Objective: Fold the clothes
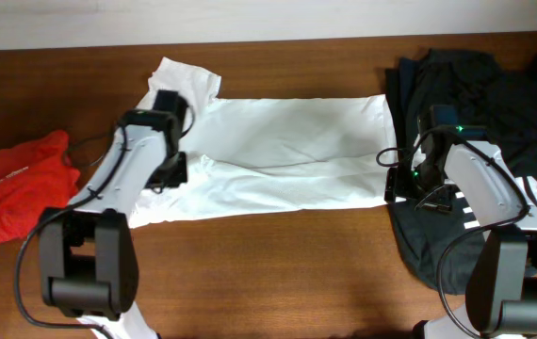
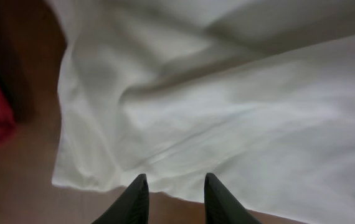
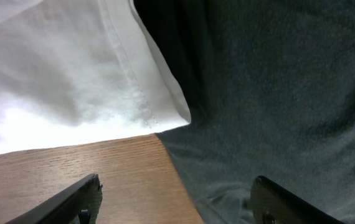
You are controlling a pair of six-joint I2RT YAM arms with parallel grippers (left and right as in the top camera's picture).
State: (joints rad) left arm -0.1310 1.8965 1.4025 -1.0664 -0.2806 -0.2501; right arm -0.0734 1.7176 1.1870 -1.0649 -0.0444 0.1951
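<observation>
Not much writing to read here. The black shirt (image 1: 495,85) on the right has big white block letters near the edge of the overhead view. One looks like an N, but the right arm covers the rest. The orange-red garment (image 1: 28,184) on the far left has a pale mark on it that's too small to make out. No print shows on the white T-shirt (image 1: 287,155) from any of the views.

The T-shirt lies stretched out sideways across the middle of the surface (image 1: 278,273), with one sleeve poking out at the upper left. Its right end touches the black shirt, and in the right wrist view the hemmed corner sits right on the dark fabric.

The left hand (image 2: 175,180) is over the tee's left end, close to the near edge. Its fingers are a little apart with nothing pinched between them. The right hand (image 3: 176,182) is spread wide and empty, over the spot where bare wood meets the black shirt, with the tee's corner just ahead of it.

The surface is dark brown wood grain, with a pale strip running along its far side.
</observation>
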